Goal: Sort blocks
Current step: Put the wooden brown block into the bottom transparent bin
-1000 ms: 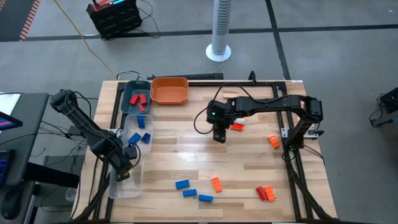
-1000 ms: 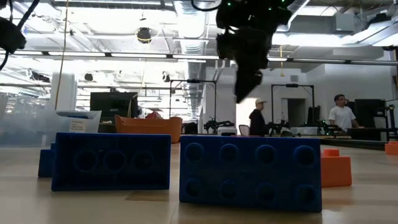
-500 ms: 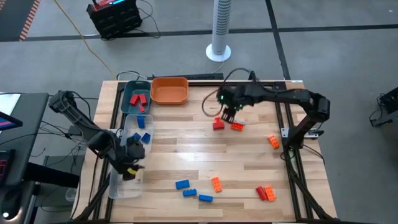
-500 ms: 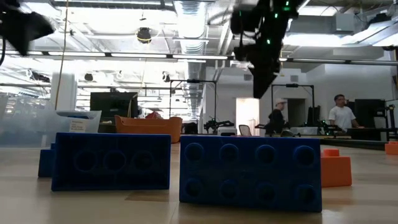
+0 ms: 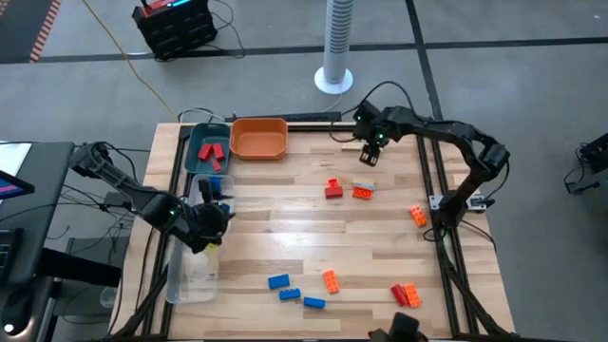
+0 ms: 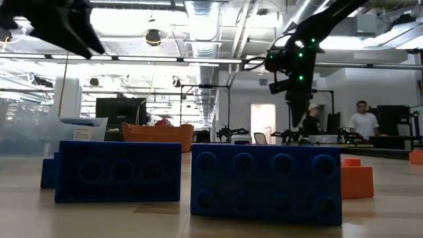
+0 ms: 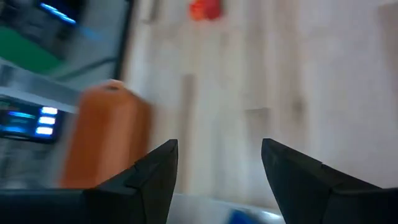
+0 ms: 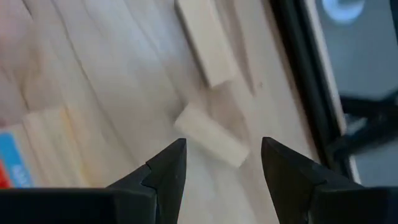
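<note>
Right gripper (image 8: 221, 165): I see its fingers spread and empty, up at the far side of the tabletop (image 5: 380, 237) above two pale wooden blocks (image 8: 210, 135).
Left gripper (image 7: 217, 165): I see it spread and empty, over the clear tray (image 5: 190, 275) at the left edge.
Red block (image 5: 333, 189): lying mid-tabletop, just beside an orange block (image 5: 362, 192).
Blue blocks (image 5: 294, 293): three near the front edge.
Orange tray (image 5: 258, 139): at the far edge, beside the teal tray (image 5: 201, 150).

Left gripper (image 5: 211, 220) and right gripper (image 5: 369, 155): fingers parted, empty.
</note>
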Motion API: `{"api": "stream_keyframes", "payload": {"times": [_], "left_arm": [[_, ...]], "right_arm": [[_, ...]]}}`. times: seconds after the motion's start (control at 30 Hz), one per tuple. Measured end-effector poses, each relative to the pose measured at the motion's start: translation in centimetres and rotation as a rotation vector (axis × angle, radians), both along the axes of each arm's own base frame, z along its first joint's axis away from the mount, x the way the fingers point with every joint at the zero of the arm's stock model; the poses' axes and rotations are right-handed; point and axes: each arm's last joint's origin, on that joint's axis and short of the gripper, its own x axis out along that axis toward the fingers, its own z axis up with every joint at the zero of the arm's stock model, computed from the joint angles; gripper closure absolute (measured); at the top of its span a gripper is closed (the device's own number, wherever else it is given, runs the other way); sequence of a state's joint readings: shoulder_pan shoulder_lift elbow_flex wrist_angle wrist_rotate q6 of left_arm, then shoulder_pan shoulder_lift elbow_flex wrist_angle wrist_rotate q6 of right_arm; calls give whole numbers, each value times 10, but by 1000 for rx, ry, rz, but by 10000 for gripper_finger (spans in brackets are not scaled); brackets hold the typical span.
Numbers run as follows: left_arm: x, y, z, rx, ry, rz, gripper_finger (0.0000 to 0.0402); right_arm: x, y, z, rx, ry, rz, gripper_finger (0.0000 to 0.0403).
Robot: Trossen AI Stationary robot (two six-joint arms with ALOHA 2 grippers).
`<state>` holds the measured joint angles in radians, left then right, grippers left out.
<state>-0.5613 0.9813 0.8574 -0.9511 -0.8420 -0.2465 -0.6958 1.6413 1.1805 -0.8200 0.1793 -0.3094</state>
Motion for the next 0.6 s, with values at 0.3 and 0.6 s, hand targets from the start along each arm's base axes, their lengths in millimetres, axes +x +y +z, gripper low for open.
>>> {"api": "stream_keyframes", "payload": {"times": [0.3, 0.6], "left_arm": [[7, 22, 3, 177, 17, 117, 176], [12, 30, 3, 153, 1, 167, 176]], "right_arm": [[17, -16, 2, -106, -270, 199, 193], [23, -34, -43, 34, -261, 156, 193]]}}
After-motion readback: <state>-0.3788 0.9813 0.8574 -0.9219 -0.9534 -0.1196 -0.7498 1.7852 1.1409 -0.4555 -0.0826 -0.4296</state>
